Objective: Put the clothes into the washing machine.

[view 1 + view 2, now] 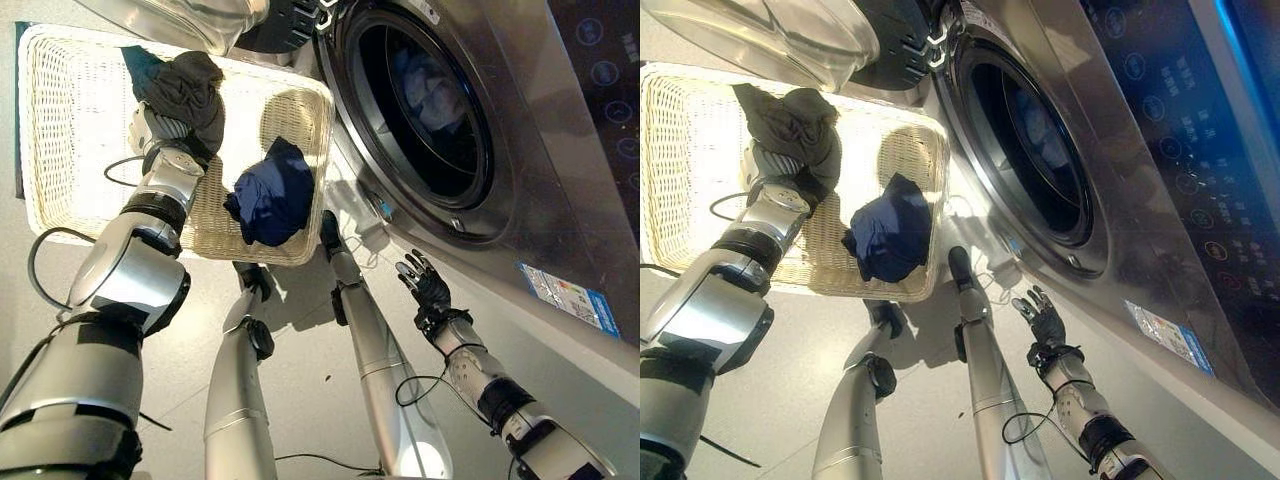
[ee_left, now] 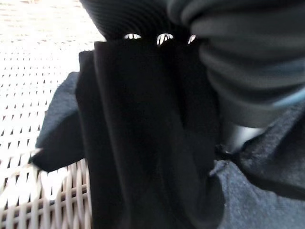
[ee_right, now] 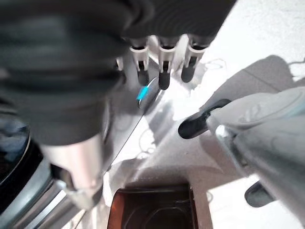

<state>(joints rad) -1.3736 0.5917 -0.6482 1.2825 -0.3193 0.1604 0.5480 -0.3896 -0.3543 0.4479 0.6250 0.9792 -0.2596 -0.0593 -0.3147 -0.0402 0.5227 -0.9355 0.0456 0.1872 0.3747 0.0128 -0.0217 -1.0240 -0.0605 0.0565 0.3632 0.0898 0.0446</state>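
Wicker basket [image 1: 70, 120]: left robot hand [image 1: 160, 130] grips dark garment [image 1: 185, 85].

Dark grey garment [image 1: 185, 85] bunched above basket [image 1: 60, 120], navy garment [image 1: 272, 192] inside.

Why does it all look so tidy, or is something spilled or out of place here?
Nothing stands out. The left hand grips a dark grey garment over the wicker basket, where a navy garment lies bunched. The washing machine has its door open with clothes already inside the drum. The right hand hangs open nearby.

wicker basket [image 1: 70, 120] | raised above grey floor [image 1: 320, 350] | beside machine
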